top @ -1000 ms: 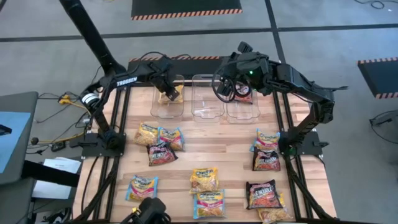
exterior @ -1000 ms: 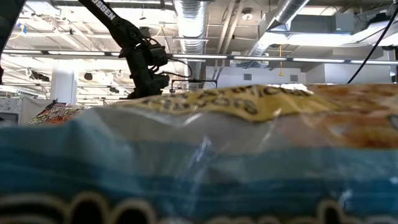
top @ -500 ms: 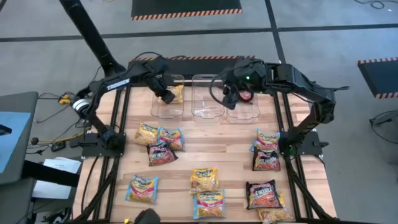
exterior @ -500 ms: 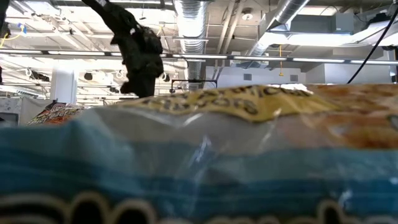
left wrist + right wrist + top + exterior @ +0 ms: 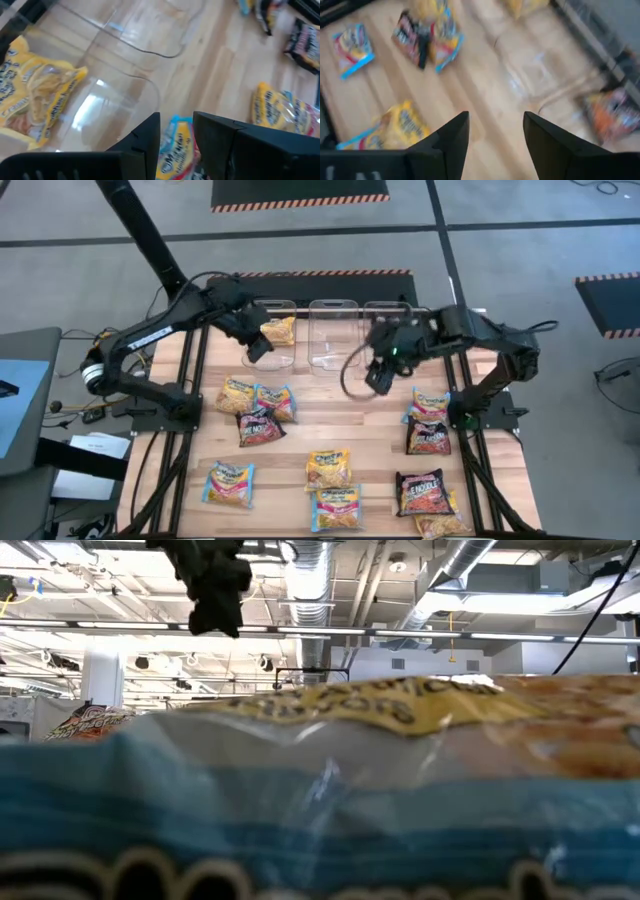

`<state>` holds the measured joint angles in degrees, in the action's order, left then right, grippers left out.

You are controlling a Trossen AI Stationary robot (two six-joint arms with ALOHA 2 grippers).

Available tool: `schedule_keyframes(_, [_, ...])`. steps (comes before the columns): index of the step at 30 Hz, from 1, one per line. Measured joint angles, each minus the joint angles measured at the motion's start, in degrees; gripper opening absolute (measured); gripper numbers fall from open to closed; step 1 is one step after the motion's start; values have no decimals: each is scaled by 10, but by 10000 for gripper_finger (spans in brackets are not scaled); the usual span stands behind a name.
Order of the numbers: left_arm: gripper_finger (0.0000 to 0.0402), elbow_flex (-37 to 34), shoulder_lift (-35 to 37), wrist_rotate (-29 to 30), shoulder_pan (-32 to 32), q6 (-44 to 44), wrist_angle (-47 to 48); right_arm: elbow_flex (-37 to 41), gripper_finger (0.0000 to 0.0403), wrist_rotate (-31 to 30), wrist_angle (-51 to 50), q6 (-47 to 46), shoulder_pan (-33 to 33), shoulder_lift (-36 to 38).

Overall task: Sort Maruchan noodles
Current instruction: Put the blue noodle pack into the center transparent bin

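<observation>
1. Left hand (image 5: 252, 348) hangs over the front edge of the left bin (image 5: 268, 361); its fingers (image 5: 145, 137) are parted with nothing between them, so it's released.
2. Right hand (image 5: 378, 377) is out over bare worktop (image 5: 330, 415) just in front of the right bin (image 5: 392, 313), fingers (image 5: 451, 135) spread wide and holding nothing.
3. One yellow packet (image 5: 279, 330) lies inside the left bin. The left wrist view shows it through the clear wall.
4. An orange-red packet (image 5: 610, 112) sits in the right bin, seen in the right wrist view only; in the high view the arm covers it.
5. Middle bin (image 5: 333, 340) looks like just clear plastic from above.
6. Rest of the noodle packets are still loose on the worktop: a left cluster (image 5: 257, 410) of yellow, blue and dark ones, a right pair (image 5: 430, 420), and a front row (image 5: 333, 485) nearer the camera edge.
7. Low view is mostly blocked by a blue-and-yellow packet (image 5: 320, 790) right against the lens, with one arm (image 5: 208, 580) dark up top.
</observation>
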<state>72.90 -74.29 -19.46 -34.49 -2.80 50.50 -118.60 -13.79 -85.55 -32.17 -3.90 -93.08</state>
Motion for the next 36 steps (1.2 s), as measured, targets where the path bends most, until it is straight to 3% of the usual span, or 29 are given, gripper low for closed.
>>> schedule_keyframes(5, [102, 0, 26, 0, 37, 1, -1, 22, 233, 22, -44, -105, -70, -23])
schedule_keyframes(13, [102, 0, 31, 1, 91, 0, 42, 27, 235, 57, -34, -167, -158, -80])
schedule_keyframes(19, [102, 0, 31, 2, 131, -1, 51, 27, 235, 109, -6, -98, -184, -133])
schedule_keyframes(29, [102, 0, 31, 3, 170, -53, 52, 26, 235, 247, 82, 58, -172, -194])
schedule_keyframes(36, [102, 0, 31, 7, 204, -102, 50, 27, 235, 261, 108, 132, -172, -212])
